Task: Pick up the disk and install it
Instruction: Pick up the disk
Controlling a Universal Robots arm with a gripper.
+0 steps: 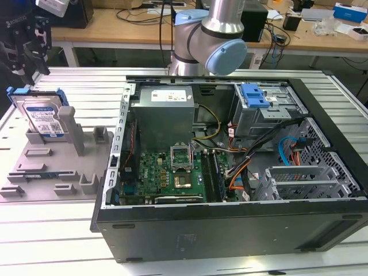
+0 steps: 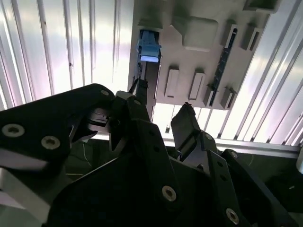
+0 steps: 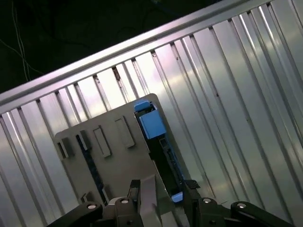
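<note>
The disk stands on edge in a grey holder at the exterior view's left, its silver face with a white-and-blue label framed by a blue bracket. My gripper hangs above it, apart from it. In both wrist views the disk appears edge-on as a dark strip with a blue end. The black fingers are spread open around its line, with nothing gripped between them.
An open computer case lies at the exterior view's right, holding a grey metal box, a green board and a blue clip on the drive cage. The arm's base stands behind it. A dark memory stick rests in the holder.
</note>
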